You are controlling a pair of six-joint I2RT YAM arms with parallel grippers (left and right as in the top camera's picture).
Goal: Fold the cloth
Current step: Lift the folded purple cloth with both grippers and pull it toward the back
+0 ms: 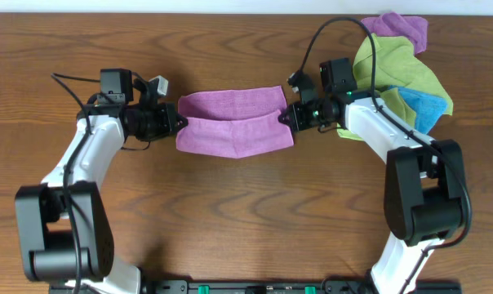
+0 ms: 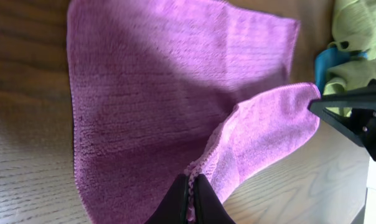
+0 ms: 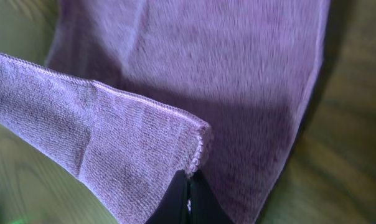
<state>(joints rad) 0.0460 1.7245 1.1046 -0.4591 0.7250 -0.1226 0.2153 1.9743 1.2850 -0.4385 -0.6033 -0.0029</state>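
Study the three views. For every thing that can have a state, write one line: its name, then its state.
the cloth: partly folded, one edge lifted and pinched at both ends, the rest flat on the table.
left gripper: shut on a corner of the cloth.
right gripper: shut on the opposite corner.
green cloth: crumpled, in a heap.
blue cloth: crumpled, same heap.
second purple cloth: crumpled, same heap.

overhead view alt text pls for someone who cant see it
A lilac cloth lies doubled over on the wooden table, pinched at its two ends by the left gripper and the right gripper. Green cloths, a blue cloth and a second purple cloth are heaped by the right arm.
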